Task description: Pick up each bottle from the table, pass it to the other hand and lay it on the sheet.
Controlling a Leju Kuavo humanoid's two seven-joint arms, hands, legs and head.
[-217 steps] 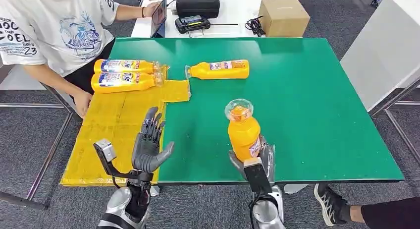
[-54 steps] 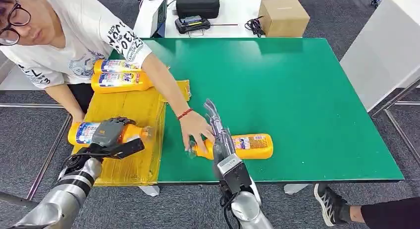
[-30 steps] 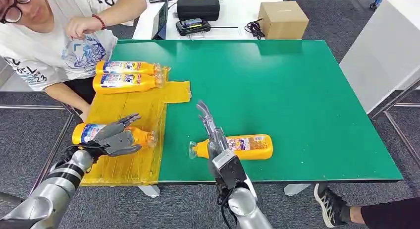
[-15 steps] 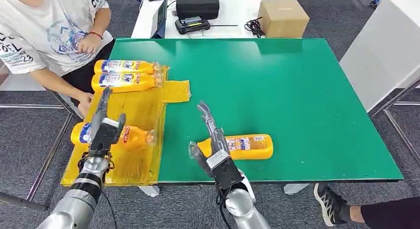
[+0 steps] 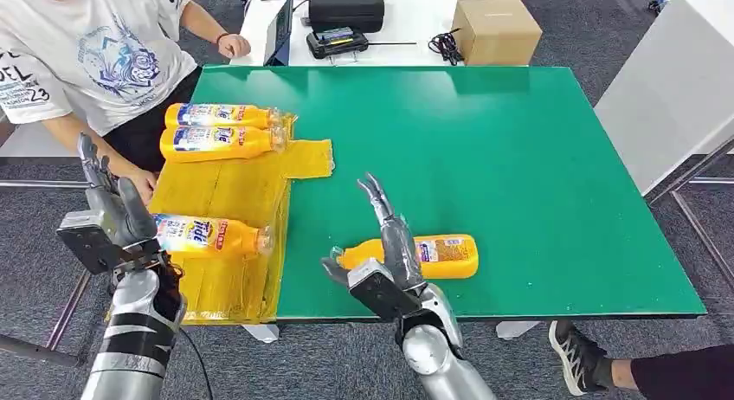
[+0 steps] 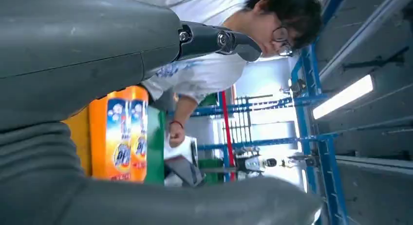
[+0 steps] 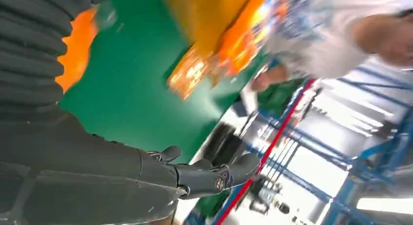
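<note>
Two hands spread wide, nothing held; four bottles down, three of them on the sheet.

Left hand (image 5: 111,211) raised upright beside the sheet's outer edge, fingers apart, just clear of the base of the near bottle (image 5: 208,235) lying on the yellow sheet (image 5: 221,188). Right hand (image 5: 388,244) raised above the table bottle (image 5: 424,255), fingers splayed upward, thumb by its neck, no grip on it. Lying on its side on the green table (image 5: 519,158), near the front edge, cap toward the sheet. Farther back on the sheet, two bottles (image 5: 221,128) side by side, touching. Beyond them, a person (image 5: 95,54) in a white shirt, seated at the table corner.
</note>
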